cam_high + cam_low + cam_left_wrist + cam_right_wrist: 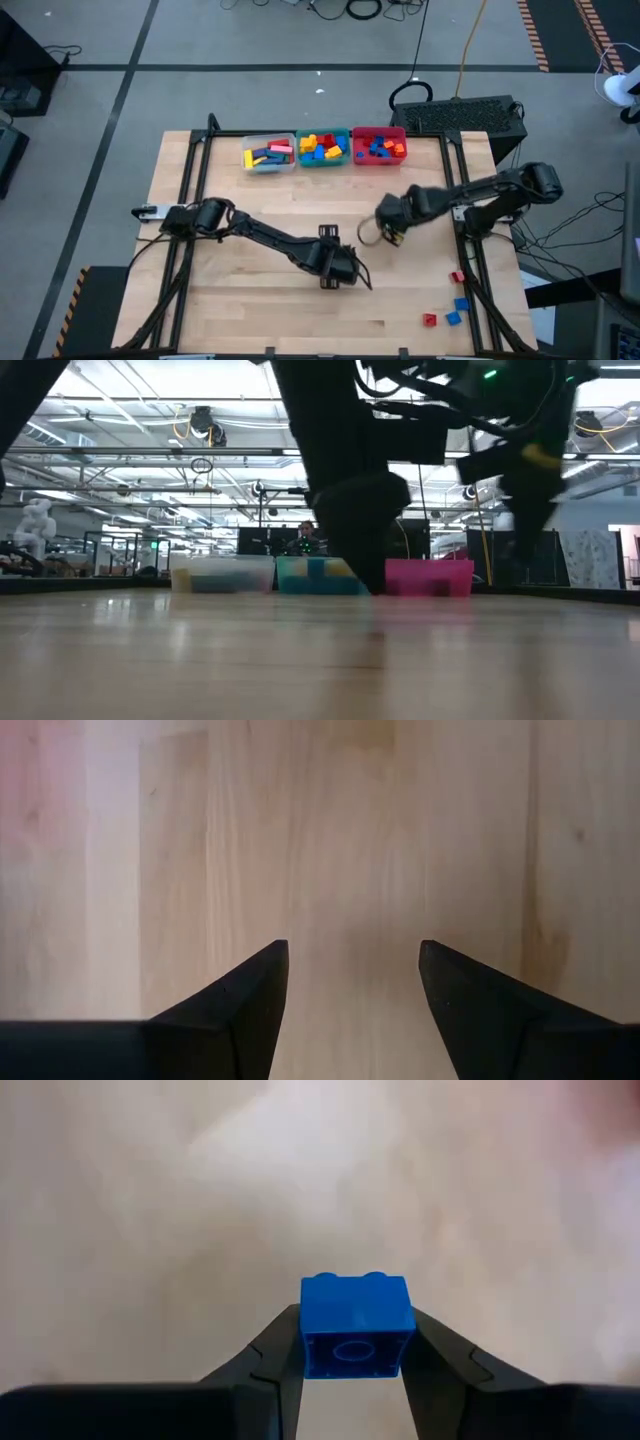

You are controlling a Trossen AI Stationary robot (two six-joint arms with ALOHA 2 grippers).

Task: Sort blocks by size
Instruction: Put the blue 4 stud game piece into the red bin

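My right gripper (390, 235) hovers over the table's middle right, shut on a small blue brick (356, 1327). My left gripper (345, 270) is open and empty over bare wood near the table's middle; its fingers (250, 1000) frame nothing. Three bins stand in a row at the far edge: a clear bin (268, 153) with long bars, a teal bin (323, 147) with medium bricks, a red bin (379, 146) with tiny cubes. Several loose red and blue blocks (455, 305) lie on the table near the right front corner. My right gripper pinches the blue brick's two opposite side walls (306, 1342) between its two fingers. The brick's hollow underside faces the wrist camera and its studs point away. It is lifted clear of the table.
Black frame rails (190, 200) run along the table's left and right sides. A dark keyboard-like case (465, 115) sits beyond the far right corner. Bare wood lies between the bins and the grippers.
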